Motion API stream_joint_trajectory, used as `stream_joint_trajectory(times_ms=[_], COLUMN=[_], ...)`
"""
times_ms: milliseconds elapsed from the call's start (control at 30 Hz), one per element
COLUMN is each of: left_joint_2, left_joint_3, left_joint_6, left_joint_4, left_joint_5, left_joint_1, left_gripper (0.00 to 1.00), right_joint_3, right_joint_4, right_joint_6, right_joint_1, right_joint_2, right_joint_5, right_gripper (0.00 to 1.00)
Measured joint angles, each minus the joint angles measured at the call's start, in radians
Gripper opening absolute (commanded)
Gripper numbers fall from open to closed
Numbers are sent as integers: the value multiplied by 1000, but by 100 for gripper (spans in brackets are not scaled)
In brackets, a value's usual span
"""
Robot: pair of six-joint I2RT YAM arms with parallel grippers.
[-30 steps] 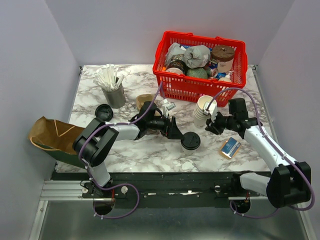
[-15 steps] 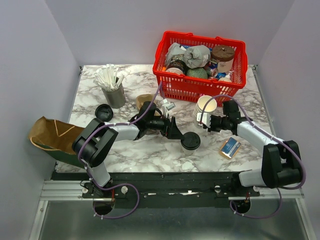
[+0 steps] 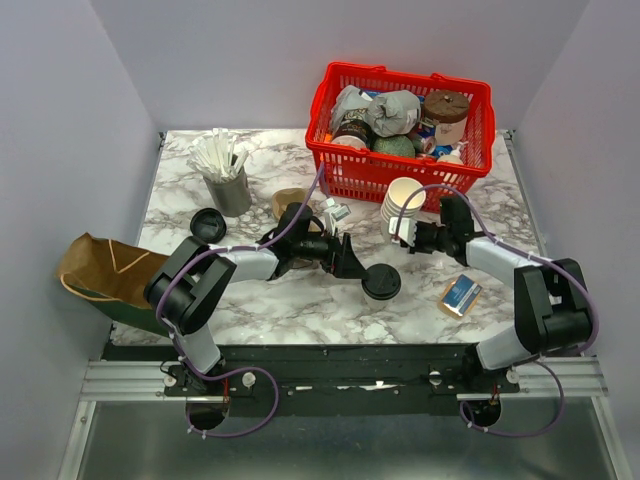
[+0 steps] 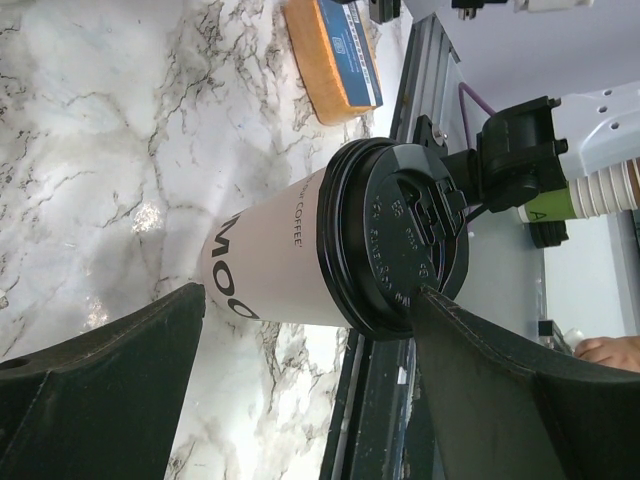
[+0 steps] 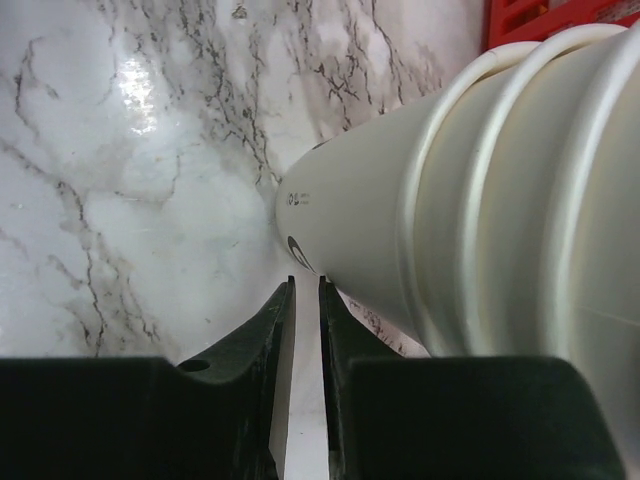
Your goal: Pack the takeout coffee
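Observation:
The takeout coffee cup (image 3: 381, 282), white with a black lid, stands near the table's front middle. In the left wrist view the cup (image 4: 280, 255) sits just past the fingertips of my left gripper (image 4: 310, 295), whose jaws are spread wide on either side of it without touching. From above, the left gripper (image 3: 356, 268) is held above the table to the cup's left. My right gripper (image 3: 407, 232) is at the foot of a tilted stack of white paper cups (image 3: 404, 198). Its jaws (image 5: 305, 282) leave only a thin slit with nothing in it, one tip against the stack (image 5: 480, 200).
A brown paper bag (image 3: 100, 268) lies over the table's left edge. A red basket (image 3: 345, 165) full of packets stands at the back right. A grey cup of stirrers (image 3: 228, 180), a loose black lid (image 3: 208, 225), a brown sleeve (image 3: 290, 202) and an orange-blue packet (image 3: 459, 296) are around.
My right gripper has moved left and toward the basket and its jaws have narrowed. The stack of paper cups has shifted toward the basket. The left arm has not moved.

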Motion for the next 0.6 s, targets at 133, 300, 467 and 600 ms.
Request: stream_joint_trajectory(times_ms=[133,300,467,600], left_joint_2=[0,-5,-10,-11], left_joint_3=[0,0,1,8], left_joint_6=[1,10,24,31], left_joint_4=[-3,-26,-48,-59], left_joint_5=[0,0,0,0], left_joint_1=[0,1,2,2], left_gripper=[93,93,93,93], right_joint_3=[19,20,49,127], right_joint_4=[-5,-106,-262,-380], right_joint_6=[26,118,334,564], right_joint_1=[3,4,4,3], right_joint_2=[-2,-127,-301,-341], right_joint_5=[15,53,66,41], right_gripper=[33,46,60,66])
